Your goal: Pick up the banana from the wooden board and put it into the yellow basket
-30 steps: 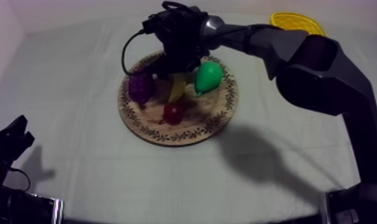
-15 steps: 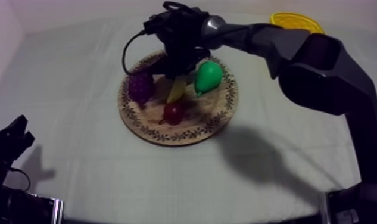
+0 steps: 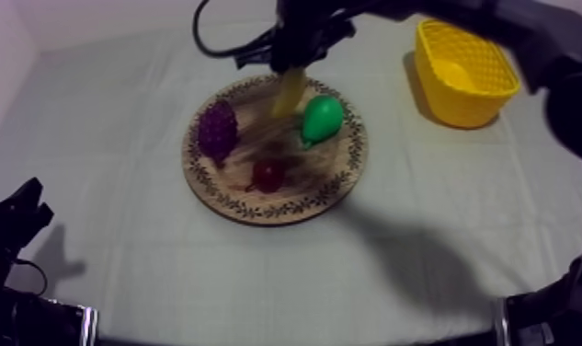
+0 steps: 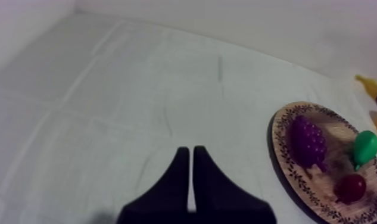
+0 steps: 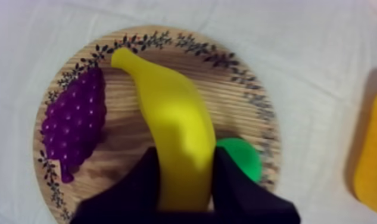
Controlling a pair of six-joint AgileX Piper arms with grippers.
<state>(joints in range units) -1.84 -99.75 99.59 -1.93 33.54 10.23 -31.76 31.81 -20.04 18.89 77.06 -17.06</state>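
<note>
Right tool [image 5: 186,154] closed on the banana [image 5: 173,113], one black finger pressed to each side of the fruit near one end, the rest projecting forward past the fingertips. Banana held over the far part of the wooden board [image 3: 257,210], hanging tip-down in the top view and apparently clear of the wood, with a blurred shadow beneath it. Not in the yellow basket [image 3: 460,92], which stands well apart near the far right corner of the worktop [image 3: 119,267].

On the board: grapes [image 3: 218,131] toward its left, pear [image 3: 322,118] toward its right, small red fruit [image 3: 269,173] nearer the front rim. Board itself about mid-worktop, slightly toward the far edge.

Left tool [image 4: 189,152] low at the near left corner, fingers pressed together in a narrow wedge, holding nothing, well apart from the board.

Worktop covered by a grey-white cloth with faint creases. Pale plain wall behind the far edge and along the left side.
</note>
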